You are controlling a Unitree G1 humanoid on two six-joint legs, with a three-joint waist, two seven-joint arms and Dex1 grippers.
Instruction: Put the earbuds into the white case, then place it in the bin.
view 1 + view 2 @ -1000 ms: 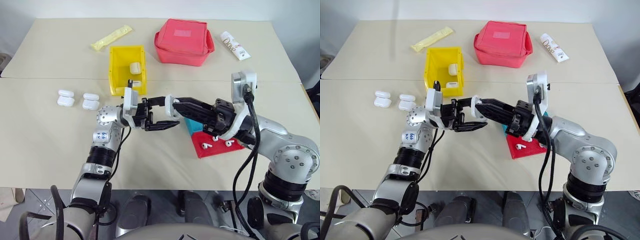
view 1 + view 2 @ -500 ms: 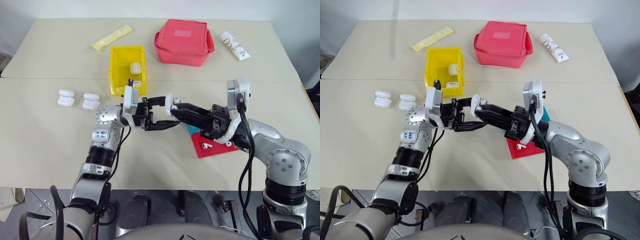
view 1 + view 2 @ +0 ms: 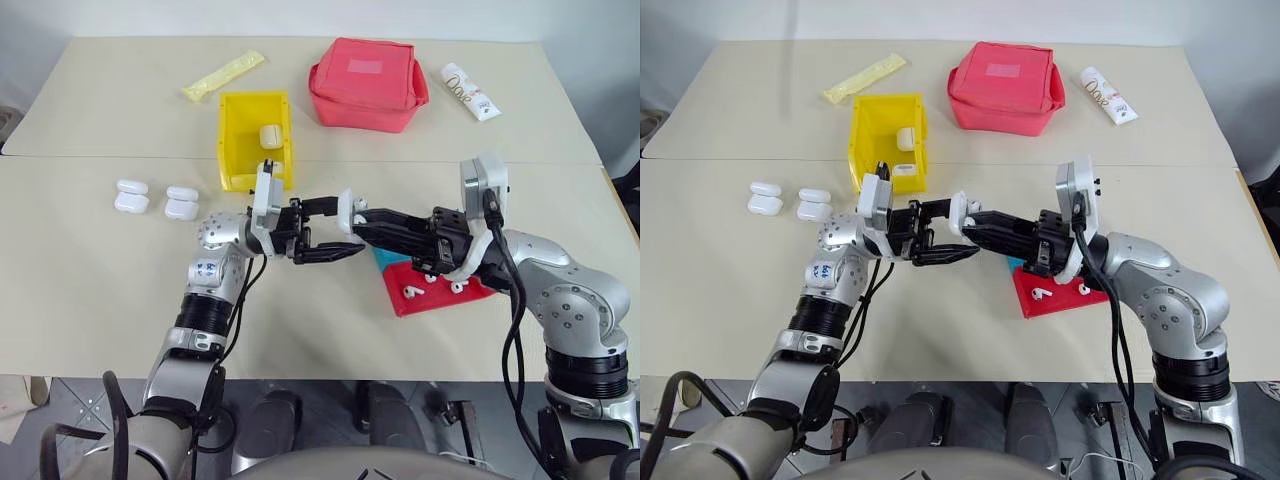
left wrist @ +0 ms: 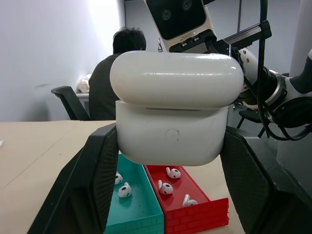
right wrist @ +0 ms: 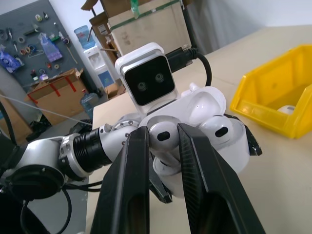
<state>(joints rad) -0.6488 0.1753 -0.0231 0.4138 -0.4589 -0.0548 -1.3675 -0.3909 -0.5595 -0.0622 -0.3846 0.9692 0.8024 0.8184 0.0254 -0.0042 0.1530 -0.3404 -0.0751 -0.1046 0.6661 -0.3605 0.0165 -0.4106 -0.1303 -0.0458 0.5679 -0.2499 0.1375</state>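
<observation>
Over the middle of the beige worktop (image 3: 90,300), from the head camera, I see my two arms meeting fingertip to fingertip. The left end effector (image 3: 335,228) is clamped shut on a small glossy white rounded earbud case (image 3: 347,207), held up off the surface. The right end effector (image 3: 362,221) reaches in from the other side, its tip right at the case. Behind them stands the bright yellow tall-walled plastic bin (image 3: 232,130) with a white case already inside. Two more white cases (image 3: 132,195) lie well off to my left. Beneath my right arm sit a low red tray (image 3: 425,297) and a teal tray (image 3: 382,257), loose tiny white earbuds (image 3: 407,292) showing in the red one.

From the left wrist camera, the case fills the space between the black fingers (image 4: 92,170), gripped on both flanks; the seam between lid and body shows. Both trays with their buds lie below, and a person sits facing away in the background.

From the right wrist camera, my narrow-set fingers (image 5: 134,170) pinch one earbud by its rounded head, just over the open case, where another bud already sits in its well.

I judge the step in hand is seating the second bud. Next calls for lining the stem with the empty well, lowering it, releasing, then shutting the lid before carrying the case to the bin.
</observation>
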